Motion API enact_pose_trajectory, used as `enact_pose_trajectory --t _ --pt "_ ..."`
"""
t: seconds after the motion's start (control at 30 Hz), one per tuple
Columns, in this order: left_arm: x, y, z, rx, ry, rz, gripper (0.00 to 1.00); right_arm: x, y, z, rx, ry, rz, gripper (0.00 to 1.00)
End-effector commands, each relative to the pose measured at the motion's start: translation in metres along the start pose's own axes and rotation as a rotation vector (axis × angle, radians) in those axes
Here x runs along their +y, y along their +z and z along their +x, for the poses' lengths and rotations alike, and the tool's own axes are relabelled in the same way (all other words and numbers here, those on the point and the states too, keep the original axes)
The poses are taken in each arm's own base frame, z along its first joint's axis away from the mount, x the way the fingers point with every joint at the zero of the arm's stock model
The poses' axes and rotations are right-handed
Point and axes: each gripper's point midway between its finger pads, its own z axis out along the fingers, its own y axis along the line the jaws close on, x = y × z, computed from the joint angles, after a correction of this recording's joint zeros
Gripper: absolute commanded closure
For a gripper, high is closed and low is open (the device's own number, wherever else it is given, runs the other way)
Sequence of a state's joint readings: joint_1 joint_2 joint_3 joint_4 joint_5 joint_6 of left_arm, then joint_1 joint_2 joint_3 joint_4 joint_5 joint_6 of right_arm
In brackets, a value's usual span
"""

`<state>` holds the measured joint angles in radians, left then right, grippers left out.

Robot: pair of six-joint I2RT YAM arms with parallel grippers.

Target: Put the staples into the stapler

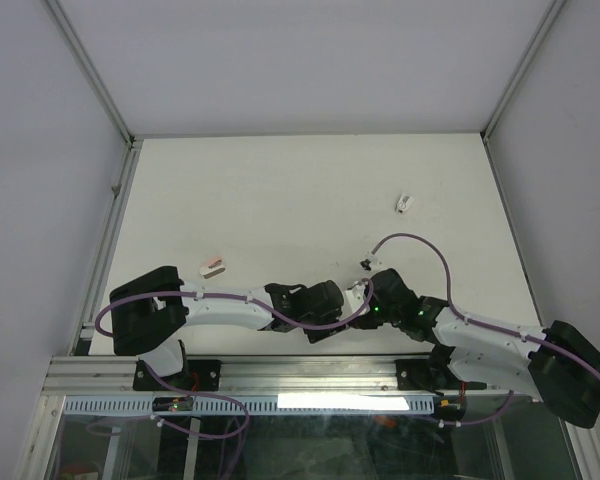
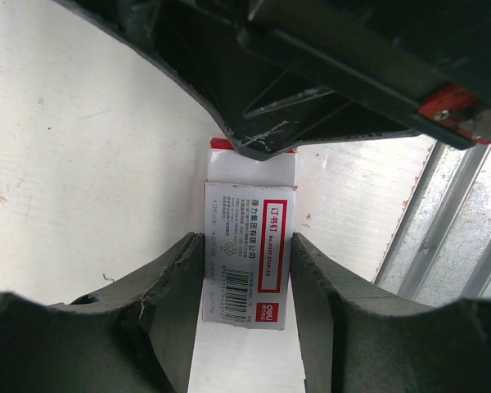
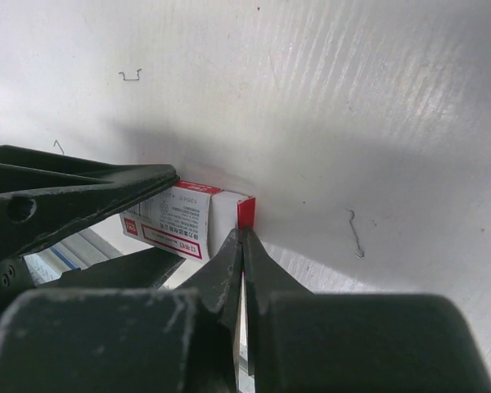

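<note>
The staples (image 2: 250, 246) are a flat white box with a red-framed label. My left gripper (image 2: 247, 286) is shut on it, one finger against each long side. The box (image 3: 180, 221) also appears in the right wrist view, and in the top view as a white scrap (image 1: 356, 292) between the two hands. My right gripper (image 3: 244, 235) is shut, its tips against the box's far end at the red edge. I cannot tell whether a flap is pinched. Its black body (image 2: 311, 90) hangs over that end. The stapler is out of view.
A small pink oblong (image 1: 211, 267) lies left of the arms, a small white one (image 1: 407, 203) farther back right. Loose bent staples (image 3: 356, 233) lie on the white table. The aluminium rail (image 2: 450, 221) of the near edge runs close by.
</note>
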<state>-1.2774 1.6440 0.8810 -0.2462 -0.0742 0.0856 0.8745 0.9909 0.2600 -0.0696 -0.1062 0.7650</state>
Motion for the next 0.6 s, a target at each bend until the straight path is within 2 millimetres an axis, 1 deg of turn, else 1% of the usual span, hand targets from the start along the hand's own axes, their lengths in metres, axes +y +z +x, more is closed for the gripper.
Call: enact_pose_trajectory --t 0.0,0.33,0.57 --pt "0.002 -0.005 -0.020 -0.054 0.020 -0.021 0.55 -0.022 -0.004 -0.005 -0.035 -0.024 0.121 1.00" --pt "0.006 -0.007 -0.020 -0.056 0.024 -0.043 0.54 -0.032 -0.008 -0.011 -0.072 0.002 0.191 1.00" --pt "0.013 -0.011 -0.014 -0.044 0.040 -0.081 0.54 -0.035 -0.010 -0.014 -0.090 0.016 0.208 1.00"
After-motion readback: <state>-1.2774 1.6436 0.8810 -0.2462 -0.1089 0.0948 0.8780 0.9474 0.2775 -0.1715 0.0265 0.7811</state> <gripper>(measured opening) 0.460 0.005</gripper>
